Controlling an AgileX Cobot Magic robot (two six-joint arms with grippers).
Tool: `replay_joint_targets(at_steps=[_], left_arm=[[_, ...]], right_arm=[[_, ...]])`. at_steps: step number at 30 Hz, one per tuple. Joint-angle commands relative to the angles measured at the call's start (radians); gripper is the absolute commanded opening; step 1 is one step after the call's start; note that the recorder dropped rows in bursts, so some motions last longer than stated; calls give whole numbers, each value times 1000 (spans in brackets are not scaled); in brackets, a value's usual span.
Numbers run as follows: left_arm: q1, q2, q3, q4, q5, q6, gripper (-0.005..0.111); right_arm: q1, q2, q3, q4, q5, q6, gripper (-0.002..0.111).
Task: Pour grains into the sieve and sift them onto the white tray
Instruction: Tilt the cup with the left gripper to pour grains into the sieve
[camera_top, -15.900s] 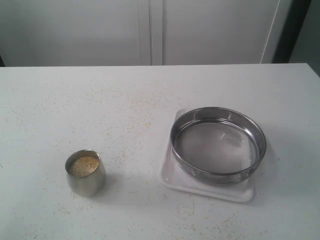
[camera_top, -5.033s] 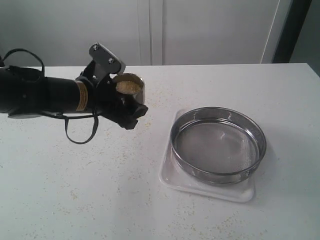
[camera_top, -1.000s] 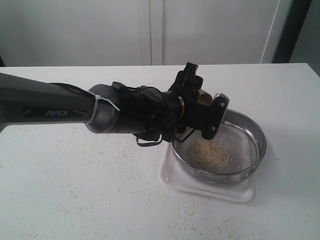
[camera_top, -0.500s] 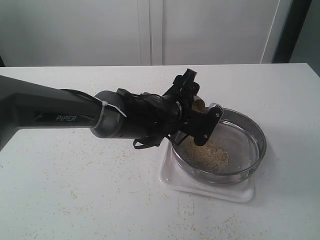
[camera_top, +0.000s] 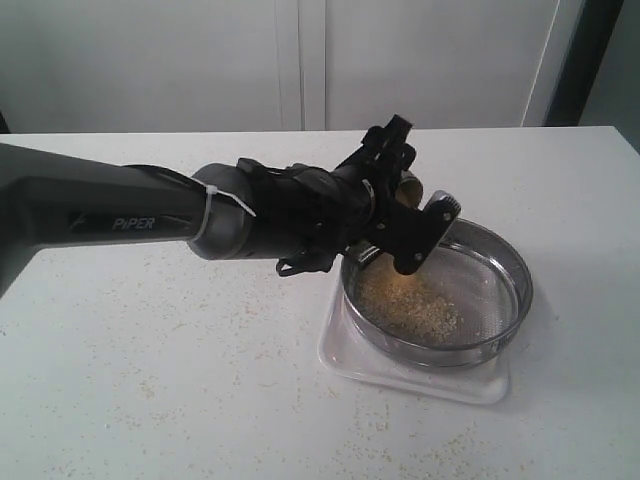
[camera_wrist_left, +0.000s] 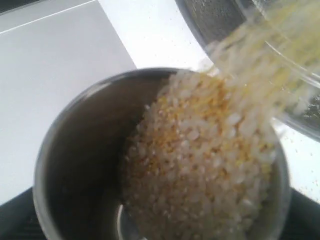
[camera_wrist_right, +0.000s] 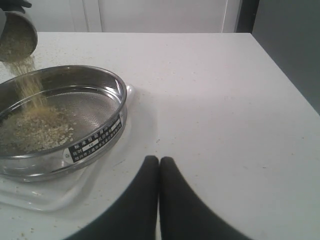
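On the table (camera_top: 150, 380), left tool (camera_top: 411, 192) grips a cup (camera_wrist_left: 80, 145) pouring yellow-and-beige grains (camera_top: 410, 305) into the steel sieve (camera_top: 507, 258); right tool (camera_wrist_right: 159, 163) closed.

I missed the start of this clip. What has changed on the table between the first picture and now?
The left gripper took hold of the steel cup at the table's near left, carried it over the sieve and tipped it. Grains now stream out, and their pile in the sieve has grown in the last second. The sieve and white tray stayed put.
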Motion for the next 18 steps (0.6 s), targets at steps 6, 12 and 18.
replay_joint_targets(at_steps=[6,12,18], left_arm=[[-13,32,-11,17,-17,71,0],[-13,42,-11,17,-19,113,0],[-13,42,-11,17,-22,169,0]], right_arm=[[-8,-6,5,-5,-16,4,0],[-8,-6,5,-5,-16,4,0],[-8,-6,5,-5,-16,4,0]])
